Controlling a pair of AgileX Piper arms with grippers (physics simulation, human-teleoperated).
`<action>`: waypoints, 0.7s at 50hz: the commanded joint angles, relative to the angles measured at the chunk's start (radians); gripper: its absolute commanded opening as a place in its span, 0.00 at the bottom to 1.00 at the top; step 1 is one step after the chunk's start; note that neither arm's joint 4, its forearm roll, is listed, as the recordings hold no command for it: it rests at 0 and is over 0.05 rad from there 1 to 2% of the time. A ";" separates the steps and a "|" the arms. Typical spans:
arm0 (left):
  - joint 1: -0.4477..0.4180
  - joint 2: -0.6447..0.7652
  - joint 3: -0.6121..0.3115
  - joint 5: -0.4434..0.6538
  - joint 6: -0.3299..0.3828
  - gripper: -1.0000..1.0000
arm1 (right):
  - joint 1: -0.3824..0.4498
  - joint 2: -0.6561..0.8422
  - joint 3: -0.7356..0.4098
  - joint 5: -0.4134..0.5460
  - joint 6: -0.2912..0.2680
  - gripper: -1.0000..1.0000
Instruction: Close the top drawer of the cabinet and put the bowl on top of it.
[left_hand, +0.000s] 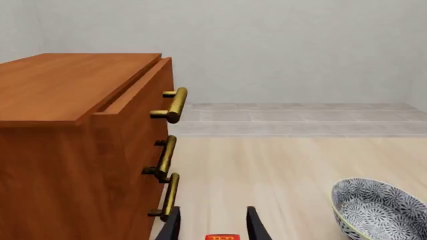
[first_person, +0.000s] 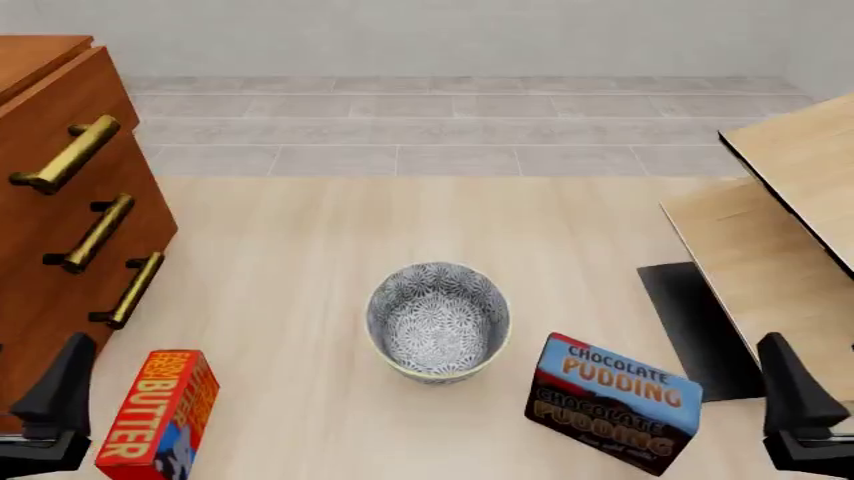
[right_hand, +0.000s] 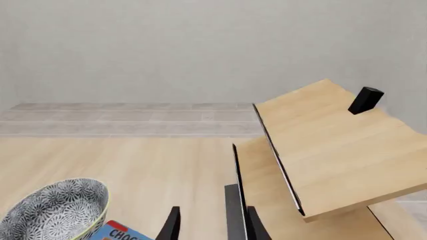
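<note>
While both arms sit low at the bottom corners of the front view, I see my left gripper (left_hand: 212, 227) with its fingers parted and nothing between them, and my right gripper (right_hand: 212, 225) likewise spread and empty. One bowl (first_person: 438, 321) stands at centre frame on the bench (first_person: 294, 300). One cabinet (first_person: 54, 200) fills the left edge, three drawers counted, the top drawer (first_person: 60, 130) pulled slightly out. Two boxes: one butter box (first_person: 158, 412) lower left, one chocolate pudding box (first_person: 611, 402) lower right.
</note>
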 joint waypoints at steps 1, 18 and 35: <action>0.000 0.002 -0.004 0.002 0.000 1.00 | 0.000 0.001 -0.006 0.006 0.000 1.00; 0.000 0.002 -0.003 0.002 -0.001 1.00 | -0.002 0.000 -0.002 0.004 0.001 1.00; 0.038 0.161 -0.124 -0.020 -0.026 1.00 | -0.002 0.000 -0.002 0.004 0.001 1.00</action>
